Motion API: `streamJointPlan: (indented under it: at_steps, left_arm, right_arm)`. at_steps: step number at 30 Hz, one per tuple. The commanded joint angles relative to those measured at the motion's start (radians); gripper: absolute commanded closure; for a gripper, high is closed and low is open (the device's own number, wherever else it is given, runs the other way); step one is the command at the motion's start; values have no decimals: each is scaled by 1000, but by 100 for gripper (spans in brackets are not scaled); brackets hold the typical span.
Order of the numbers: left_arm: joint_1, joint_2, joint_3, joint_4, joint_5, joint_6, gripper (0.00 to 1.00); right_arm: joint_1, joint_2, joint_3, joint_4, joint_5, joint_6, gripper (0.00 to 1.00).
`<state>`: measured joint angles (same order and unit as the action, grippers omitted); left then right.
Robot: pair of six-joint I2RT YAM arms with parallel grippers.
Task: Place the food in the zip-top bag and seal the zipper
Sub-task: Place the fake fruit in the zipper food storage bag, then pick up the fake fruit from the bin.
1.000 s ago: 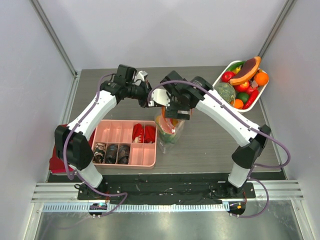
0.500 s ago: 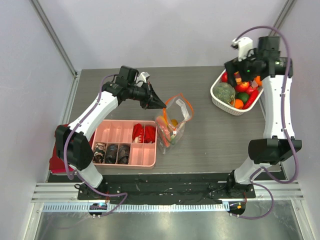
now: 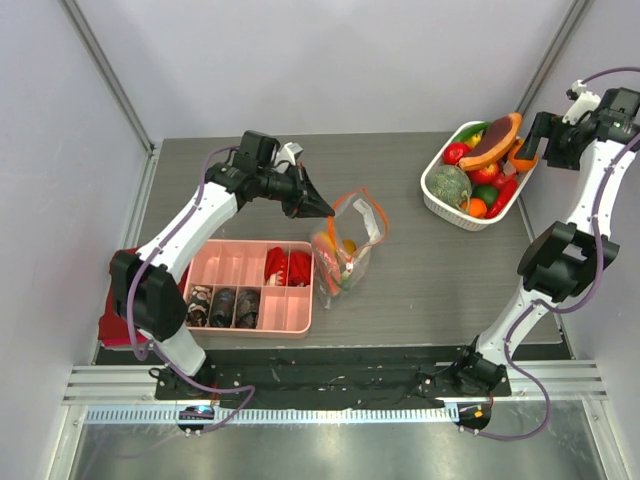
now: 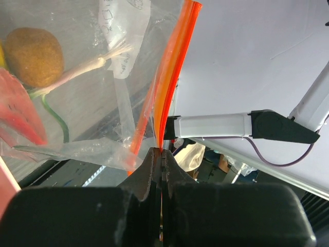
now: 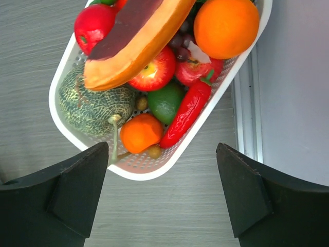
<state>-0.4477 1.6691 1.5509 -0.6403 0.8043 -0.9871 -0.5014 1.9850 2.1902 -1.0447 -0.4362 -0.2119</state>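
Observation:
The clear zip-top bag (image 3: 347, 243) stands mid-table, its orange-red zipper (image 3: 372, 206) facing up and spread apart. My left gripper (image 3: 322, 212) is shut on the zipper (image 4: 175, 67) at one end of the mouth, jaws pressed together (image 4: 162, 152). Inside the bag are a brown round piece (image 4: 33, 56) and a red slice (image 4: 18, 113). More food (image 3: 480, 170) fills the white basket (image 3: 432, 190): an orange (image 5: 226, 25), red pepper (image 5: 187, 110), lime (image 5: 165, 102), melon (image 5: 92, 105). My right gripper (image 3: 532, 138) hangs open and empty above the basket's right side.
A pink compartment tray (image 3: 228, 256) with dark lumps and red crinkled pieces lies left of the bag. A red object (image 3: 110, 325) sits at the table's left front corner. White walls close in on three sides; a metal rail (image 5: 247, 118) runs right of the basket.
The right arm has swung away from the bag to the basket at the back right, ending further right. The left gripper has stayed shut on the zipper.

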Motion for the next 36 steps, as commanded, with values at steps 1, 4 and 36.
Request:
streamJointPlan:
  at_steps: [1, 4, 36]
  left_arm:
    - [-2, -12, 41, 14, 15, 8, 100]
    - [-2, -11, 46, 19, 16, 7, 100]
    - [3, 23, 46, 28, 19, -1, 100]
  right_arm:
    - [20, -31, -40, 115, 42, 0, 11]
    - [18, -9, -72, 175, 112, -14, 14]
    - [60, 353, 71, 558, 157, -322, 7]
